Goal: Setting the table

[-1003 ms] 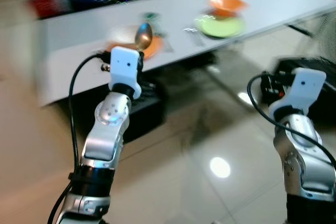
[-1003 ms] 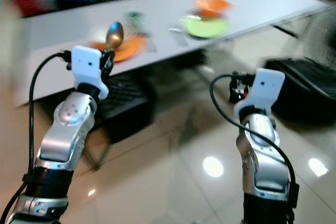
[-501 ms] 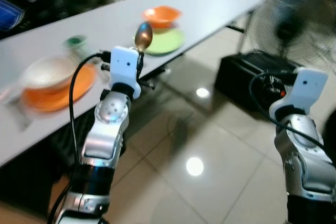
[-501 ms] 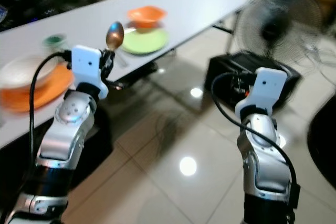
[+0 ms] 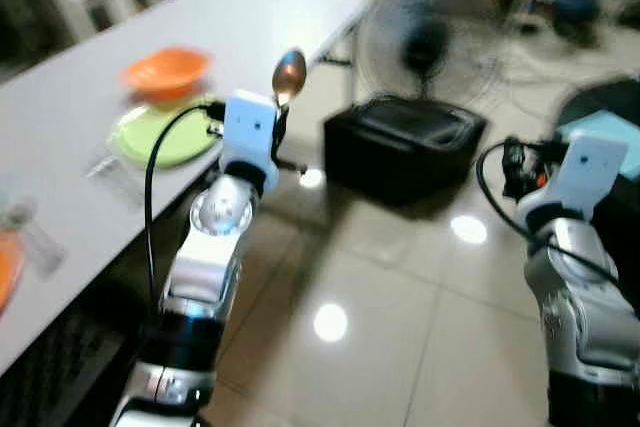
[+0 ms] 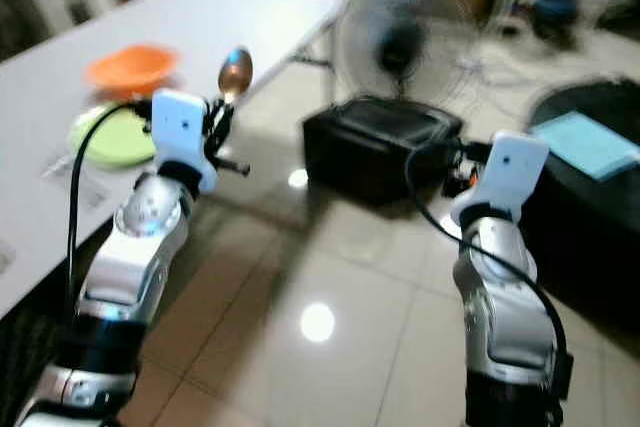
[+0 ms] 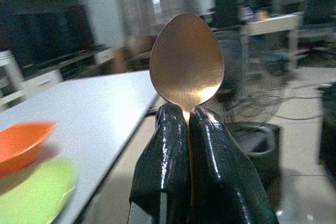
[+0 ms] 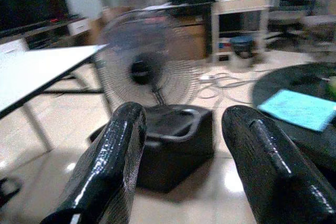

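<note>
I see left gripper [image 7: 189, 124] clenched on spoon [image 7: 186, 61], upright | right gripper [image 8: 181, 156] released, empty | green plate [image 5: 165, 135], orange bowl [image 5: 165, 69] near table [image 5: 60, 117] edge

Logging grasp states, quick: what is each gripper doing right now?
Left gripper: shut on the spoon, bowl pointing up.
Right gripper: open, holding nothing.

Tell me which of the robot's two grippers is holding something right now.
The left gripper: its black fingers are clamped on the neck of a gold metal spoon, bowl upward. The right gripper is open and empty.
</note>
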{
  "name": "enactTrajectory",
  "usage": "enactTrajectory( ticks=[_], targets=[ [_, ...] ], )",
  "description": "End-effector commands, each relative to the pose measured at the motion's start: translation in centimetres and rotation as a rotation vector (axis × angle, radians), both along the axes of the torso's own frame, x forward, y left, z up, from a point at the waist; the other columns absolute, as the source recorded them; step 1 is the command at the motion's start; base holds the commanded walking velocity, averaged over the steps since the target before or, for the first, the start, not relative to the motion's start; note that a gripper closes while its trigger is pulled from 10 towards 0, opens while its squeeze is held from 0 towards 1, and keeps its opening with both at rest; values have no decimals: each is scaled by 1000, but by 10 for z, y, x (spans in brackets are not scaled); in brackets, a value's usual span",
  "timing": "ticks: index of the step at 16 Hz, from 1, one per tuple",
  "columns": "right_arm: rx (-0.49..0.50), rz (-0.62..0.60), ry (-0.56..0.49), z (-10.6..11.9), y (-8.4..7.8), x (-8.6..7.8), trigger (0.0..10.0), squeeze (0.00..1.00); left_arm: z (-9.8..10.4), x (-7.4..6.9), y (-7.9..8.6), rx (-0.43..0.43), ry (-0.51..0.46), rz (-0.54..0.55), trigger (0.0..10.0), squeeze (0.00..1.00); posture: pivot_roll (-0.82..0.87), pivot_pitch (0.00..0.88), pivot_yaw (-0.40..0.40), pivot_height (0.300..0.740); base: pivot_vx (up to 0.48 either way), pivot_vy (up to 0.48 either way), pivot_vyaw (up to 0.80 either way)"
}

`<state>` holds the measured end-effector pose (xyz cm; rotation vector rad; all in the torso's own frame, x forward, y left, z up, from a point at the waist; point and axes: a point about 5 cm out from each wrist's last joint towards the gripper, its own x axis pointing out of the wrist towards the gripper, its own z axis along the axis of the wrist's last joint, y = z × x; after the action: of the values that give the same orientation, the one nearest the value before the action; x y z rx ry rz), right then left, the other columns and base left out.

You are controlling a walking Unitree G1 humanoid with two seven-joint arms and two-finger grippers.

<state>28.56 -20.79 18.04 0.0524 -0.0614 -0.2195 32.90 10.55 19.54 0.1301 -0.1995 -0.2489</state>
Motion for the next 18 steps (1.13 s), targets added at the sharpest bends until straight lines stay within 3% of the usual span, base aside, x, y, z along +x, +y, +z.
enactTrajectory(
  ticks=[1, 9, 14, 15, 18],
  targets=[
    [1, -20, -5, 2, -6, -1, 10000, 0, 6, -2, -10, 2, -25, -36, 10000, 0, -105, 0, 59, 740, 461, 0, -800],
    [-1, -17, 1, 1, -4, -3, 10000, 0, 0, -3, -12, 14, 1, -62, 10000, 0, -105, 0, 65, 740, 462, 0, -798],
    [-32, 24, 30, -5, 2, -5, 10000, 0, -13, -7, -3, 49, 42, -63, 10000, 0, -103, 0, 71, 740, 461, 0, 0],
    [-95, 134, 92, -14, 12, -8, 10000, 0, -26, -12, 7, 73, 84, -45, 10000, 0, -103, 0, 74, 740, 461, 0, 587],
    [-121, 295, 185, -44, 30, -24, 10000, 0, -59, -28, 39, 76, 195, 55, 10000, 0, -97, 0, 72, 740, 461, 0, 800]
  ],
)
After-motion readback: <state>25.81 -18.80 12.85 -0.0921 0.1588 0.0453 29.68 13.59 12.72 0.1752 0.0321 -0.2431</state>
